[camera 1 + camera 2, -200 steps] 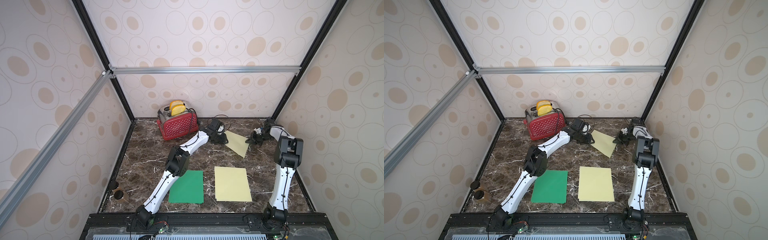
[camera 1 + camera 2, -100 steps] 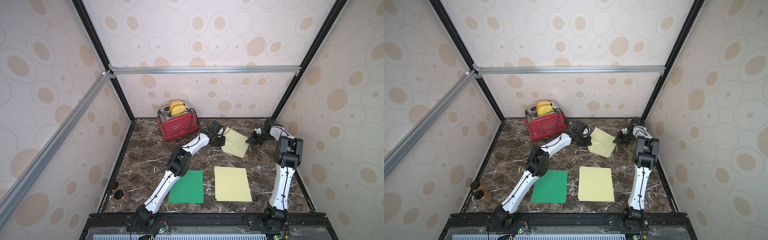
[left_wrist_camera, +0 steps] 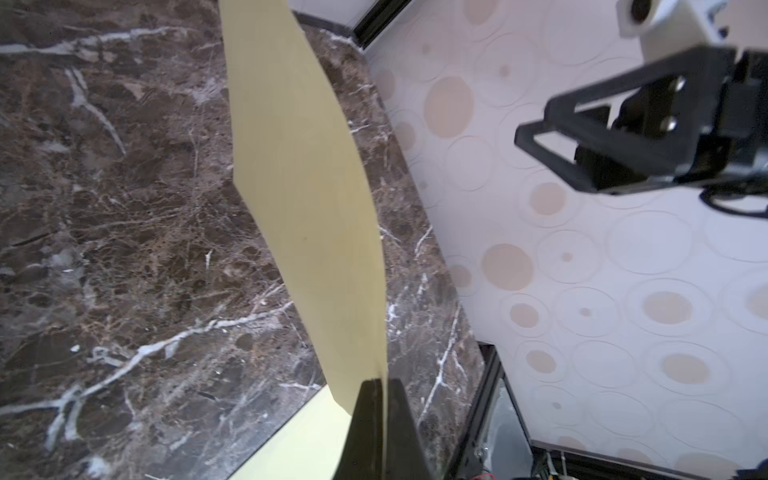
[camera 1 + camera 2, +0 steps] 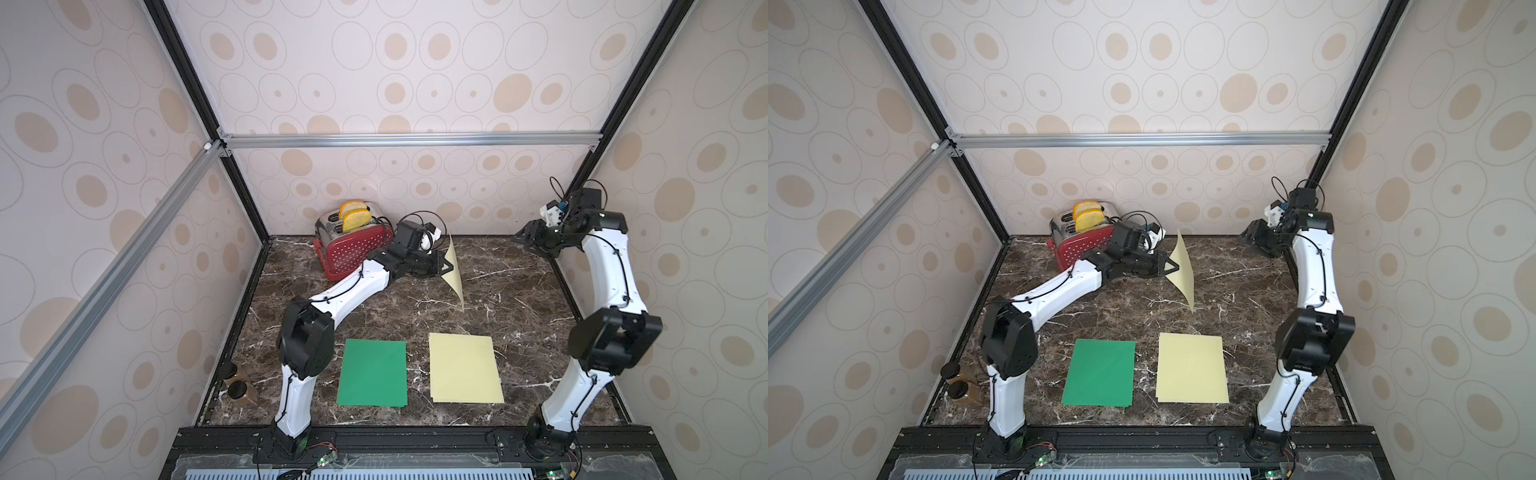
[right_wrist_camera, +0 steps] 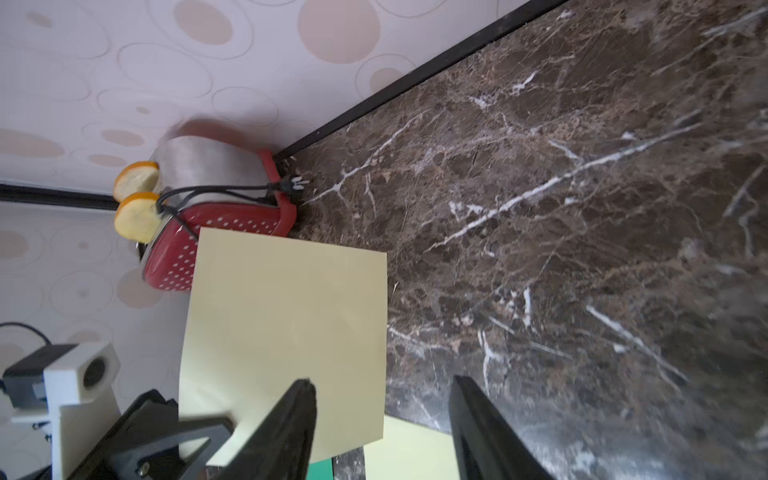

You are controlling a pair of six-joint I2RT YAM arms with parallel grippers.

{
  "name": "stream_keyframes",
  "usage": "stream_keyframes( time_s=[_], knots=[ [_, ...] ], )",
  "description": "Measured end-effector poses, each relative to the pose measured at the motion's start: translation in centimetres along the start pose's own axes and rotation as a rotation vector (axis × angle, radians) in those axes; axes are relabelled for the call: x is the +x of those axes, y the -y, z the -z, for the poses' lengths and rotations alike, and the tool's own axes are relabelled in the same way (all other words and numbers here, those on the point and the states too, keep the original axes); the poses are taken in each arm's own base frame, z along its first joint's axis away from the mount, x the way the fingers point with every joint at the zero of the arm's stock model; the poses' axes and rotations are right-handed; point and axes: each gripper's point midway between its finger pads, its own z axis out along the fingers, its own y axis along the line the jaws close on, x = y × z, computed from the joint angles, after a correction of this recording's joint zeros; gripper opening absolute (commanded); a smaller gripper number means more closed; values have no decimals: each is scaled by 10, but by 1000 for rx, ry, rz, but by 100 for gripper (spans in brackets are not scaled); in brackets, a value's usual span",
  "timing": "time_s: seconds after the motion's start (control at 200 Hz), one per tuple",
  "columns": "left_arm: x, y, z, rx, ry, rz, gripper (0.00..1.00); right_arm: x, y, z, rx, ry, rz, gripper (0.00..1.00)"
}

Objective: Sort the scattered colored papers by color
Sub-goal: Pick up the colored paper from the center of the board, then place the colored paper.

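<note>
Toaster (image 4: 353, 251) behind left gripper (image 4: 445, 266), cream sheet (image 4: 456, 276) upright

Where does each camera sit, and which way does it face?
Both top views: high at the front, looking down toward the back wall; left arm and right arm whole, toaster, green sheet, cream pile.
Left wrist: looks along left fingers shut on the held sheet; right fingers beyond.
Right wrist: looks past open right fingers at the held sheet, toaster, left fingers.
Shared: every view shows the held sheet.
</note>
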Motion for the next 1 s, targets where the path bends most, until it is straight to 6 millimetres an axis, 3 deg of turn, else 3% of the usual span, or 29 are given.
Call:
stream_keyframes(
  time_s=[0.065,0.13,0.245,0.32,0.381,0.451,0.541,0.651,0.861,0.997],
  knots=[
    [12,10,10,78,14,50,0,26,-5,19,6,-2,3,55],
    [25,8,11,164,32,131,0,48,-3,24,12,-21,-8,54],
    [63,-15,-8,245,-26,330,0,78,9,15,21,-94,-52,52],
    [88,-19,-17,265,-101,417,0,91,16,7,24,-130,-73,52],
    [105,-7,-19,300,-171,443,0,102,20,5,28,-147,-85,52],
    [121,22,-16,365,-241,420,0,112,20,9,28,-148,-85,52],
    [141,58,-3,428,-332,367,0,119,14,20,13,-121,-67,52],
    [169,80,15,439,-458,285,0,130,8,27,-17,-103,-54,52],
    [214,61,25,384,-652,264,0,159,18,15,-37,-150,-83,53],
    [226,57,23,377,-718,281,0,167,21,12,-42,-159,-87,52]
  ],
)
